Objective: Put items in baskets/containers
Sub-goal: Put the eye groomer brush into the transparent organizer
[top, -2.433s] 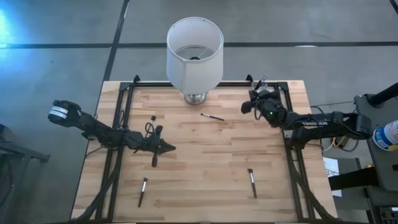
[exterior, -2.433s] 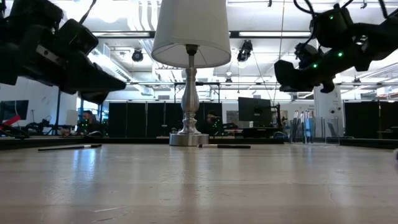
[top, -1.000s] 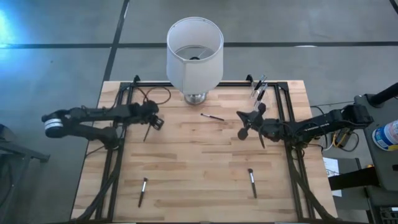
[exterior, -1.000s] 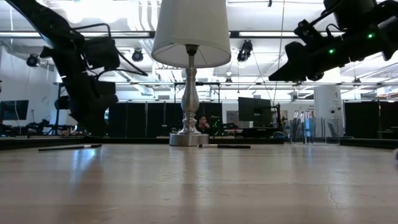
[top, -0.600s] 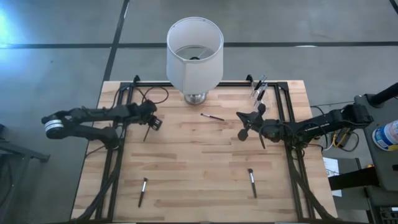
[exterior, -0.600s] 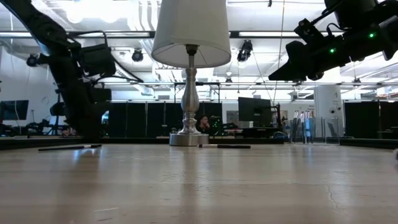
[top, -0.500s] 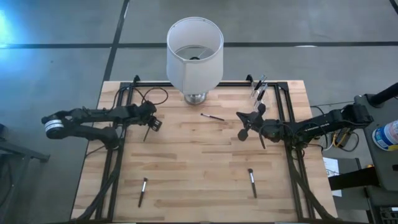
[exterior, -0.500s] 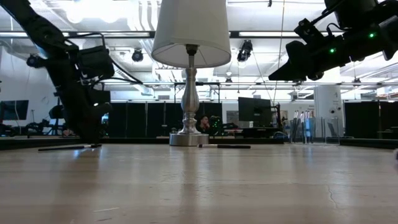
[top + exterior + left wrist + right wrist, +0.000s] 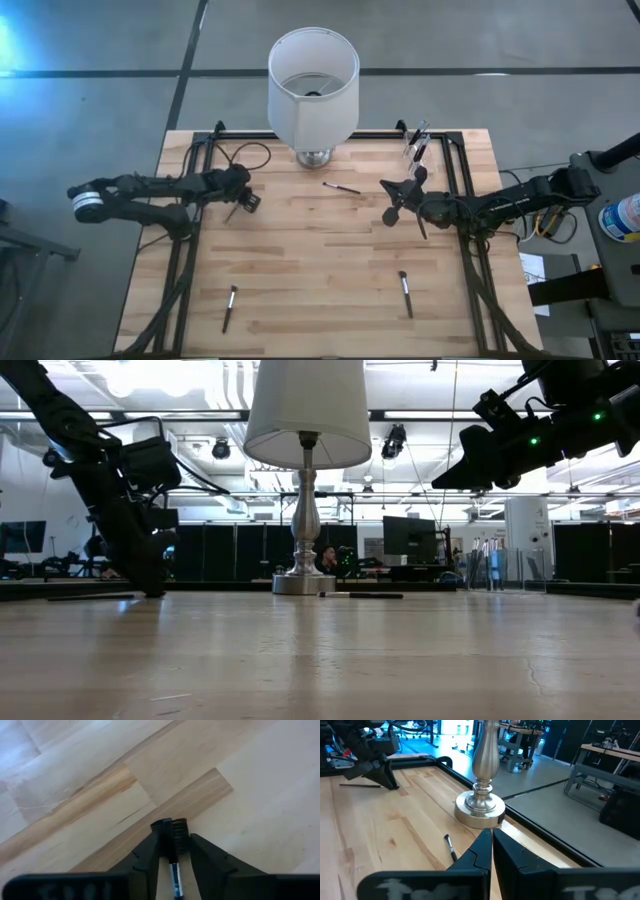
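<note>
A thin makeup brush [image 9: 174,875] lies on the wood table at the far left, and my left gripper [image 9: 243,202] is down on it, closing on it. It shows as a dark line [image 9: 90,597] in the low view. Other brushes lie near the lamp [image 9: 342,188] and toward the near edge, one right [image 9: 405,293] and one left [image 9: 229,307]. The clear cup [image 9: 415,142] stands at the far right with brushes in it. My right gripper [image 9: 388,195] hangs shut above the table, right of the middle, touching nothing. My left gripper has the brush's dark shaft [image 9: 169,851] between its two fingers [image 9: 159,837], near one end and beside the silvery part. The fingers come from above, slanting down to the table. The rest of the brush [image 9: 90,597] lies flat on the wood, running toward the table's left.
A big white lampshade [image 9: 313,85] on a metal base [image 9: 480,810] stands at the middle of the far edge. A black frame rail [image 9: 190,250] runs along both sides. Bare wood lies between the arms.
My left gripper has come down onto the table at the far left and drifted slightly toward the left edge. The brush under it has slid a little toward the table's left, still flat on the wood.
</note>
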`<state>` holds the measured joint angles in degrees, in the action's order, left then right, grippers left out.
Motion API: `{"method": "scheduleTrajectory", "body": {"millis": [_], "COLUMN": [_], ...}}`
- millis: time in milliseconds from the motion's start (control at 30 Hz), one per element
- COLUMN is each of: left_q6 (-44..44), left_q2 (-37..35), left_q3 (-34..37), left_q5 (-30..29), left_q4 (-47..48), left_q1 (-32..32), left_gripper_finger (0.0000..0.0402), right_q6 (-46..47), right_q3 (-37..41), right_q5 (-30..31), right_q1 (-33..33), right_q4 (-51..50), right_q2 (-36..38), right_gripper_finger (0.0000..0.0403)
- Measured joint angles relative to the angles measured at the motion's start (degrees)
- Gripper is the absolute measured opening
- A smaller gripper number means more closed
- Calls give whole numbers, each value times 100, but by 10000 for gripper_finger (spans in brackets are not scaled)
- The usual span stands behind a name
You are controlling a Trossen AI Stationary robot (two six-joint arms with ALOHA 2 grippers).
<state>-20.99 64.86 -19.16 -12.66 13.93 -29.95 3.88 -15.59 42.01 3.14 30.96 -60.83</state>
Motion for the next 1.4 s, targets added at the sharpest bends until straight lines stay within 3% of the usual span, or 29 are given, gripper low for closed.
{"method": "scheduleTrajectory", "body": {"millis": [233, 467, 900, 1400], "left_q6": [344, 513, 543, 166], "left_q2": [379, 210, -244, -657], "left_q3": [-3, -78, -182, -317], "left_q5": [-43, -57, 461, 408], "left_q4": [3, 13, 162, -287], "left_q1": [2, 2, 141, 1436], "left_gripper_finger": [62, 6, 0, 0], "right_q6": [0, 0, -4, 54], "right_q3": [2, 2, 2, 53], "right_q5": [1, 1, 1, -35], "right_q1": [0, 0, 0, 22], "right_q4": [0, 0, -7, -40], "right_q2": [-1, 1, 1, 0], "right_gripper_finger": [8, 8, 8, 8]}}
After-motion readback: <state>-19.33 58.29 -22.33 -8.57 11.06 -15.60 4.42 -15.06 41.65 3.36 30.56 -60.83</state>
